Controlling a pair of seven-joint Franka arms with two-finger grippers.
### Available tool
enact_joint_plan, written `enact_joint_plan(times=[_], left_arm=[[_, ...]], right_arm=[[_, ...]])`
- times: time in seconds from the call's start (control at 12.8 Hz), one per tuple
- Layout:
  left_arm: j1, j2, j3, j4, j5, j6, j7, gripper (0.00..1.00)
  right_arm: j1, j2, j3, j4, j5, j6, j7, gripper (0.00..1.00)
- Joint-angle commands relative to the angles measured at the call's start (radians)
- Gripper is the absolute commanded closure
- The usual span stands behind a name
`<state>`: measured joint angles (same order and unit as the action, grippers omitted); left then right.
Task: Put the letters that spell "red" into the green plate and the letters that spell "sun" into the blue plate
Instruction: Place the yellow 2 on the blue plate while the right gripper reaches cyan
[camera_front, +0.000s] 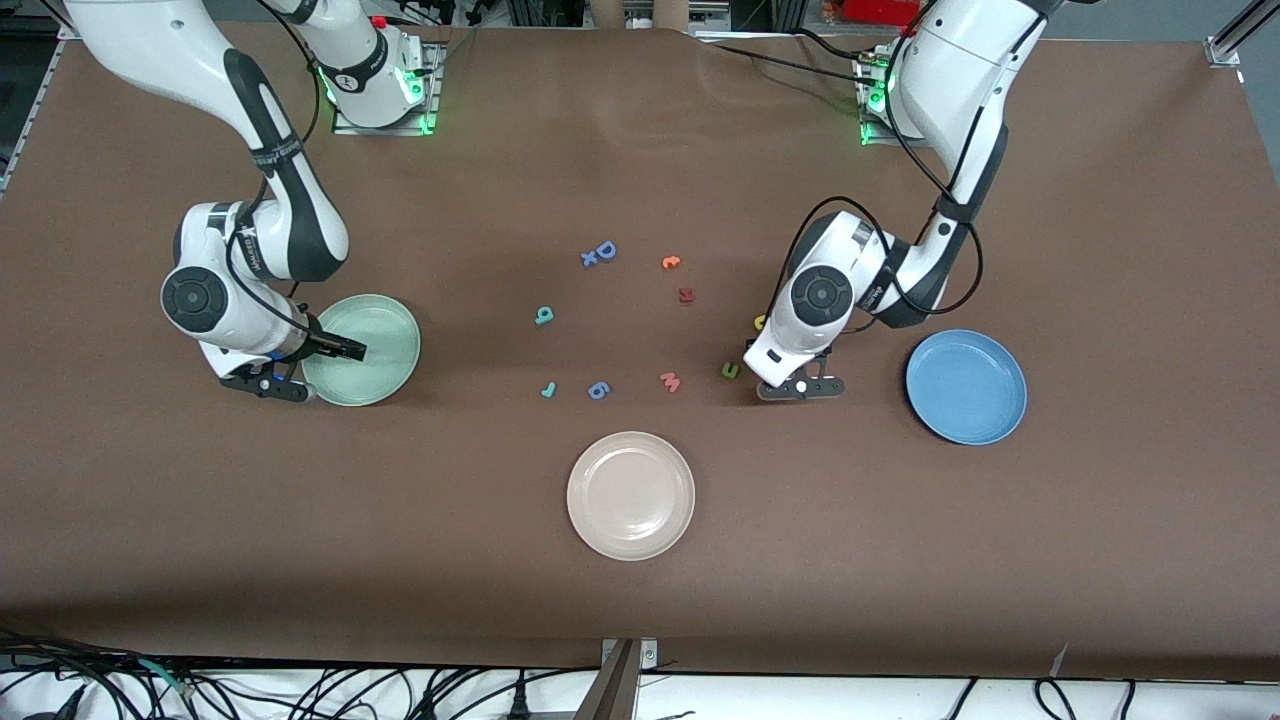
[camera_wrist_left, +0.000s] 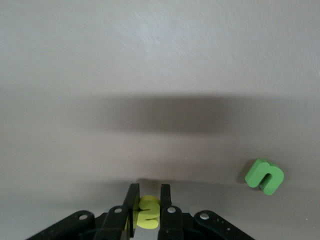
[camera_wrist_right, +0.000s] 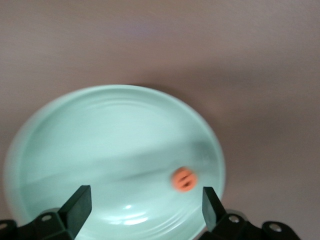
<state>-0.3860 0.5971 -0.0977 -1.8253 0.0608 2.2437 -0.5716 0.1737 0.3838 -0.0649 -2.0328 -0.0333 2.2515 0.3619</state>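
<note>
The table (camera_front: 640, 150), filling most of the front view, is covered by a brown matt sheet that looks like cloth or felt. The green plate (camera_wrist_right: 100, 130) in the middle of the right wrist view is smooth and glossy, with small bright reflections, like plastic or glazed ware. On it the orange e (camera_wrist_right: 184, 179) looks soft and matt, like foam. The yellow letter (camera_wrist_left: 148, 212) and the green letter (camera_wrist_left: 264, 176), low in the left wrist view, have the same matt foam look. The arms' shells (camera_front: 960, 60) are white glossy plastic.

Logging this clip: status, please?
Right tool open over green plate, orange letter inside. Left tool shut on yellow letter beside green letter. Nothing obstructing.
</note>
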Motion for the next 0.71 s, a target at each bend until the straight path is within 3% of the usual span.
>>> enact_joint_plan(times=[0.0, 0.24, 0.39, 0.63], left_arm=[[0.096, -0.026, -0.004, 0.135, 0.027, -0.200, 0.164, 0.93], [0.224, -0.026, 0.000, 0.149, 0.031, -0.222, 0.410, 0.93], [0.321, -0.017, -0.002, 0.146, 0.031, -0.217, 0.583, 0.92], [0.383, 0.016, -0.002, 0.132, 0.033, -0.182, 0.673, 0.89]], right_arm=[[0.004, -0.014, 0.085, 0.101, 0.016, -0.090, 0.153, 0.02], [0.021, 0.012, 0.166, 0.176, 0.067, -0.093, 0.322, 0.02], [0.058, 0.082, 0.207, 0.248, 0.099, -0.079, 0.460, 0.02], [0.171, 0.186, 0.209, 0.338, 0.093, -0.031, 0.656, 0.02]])
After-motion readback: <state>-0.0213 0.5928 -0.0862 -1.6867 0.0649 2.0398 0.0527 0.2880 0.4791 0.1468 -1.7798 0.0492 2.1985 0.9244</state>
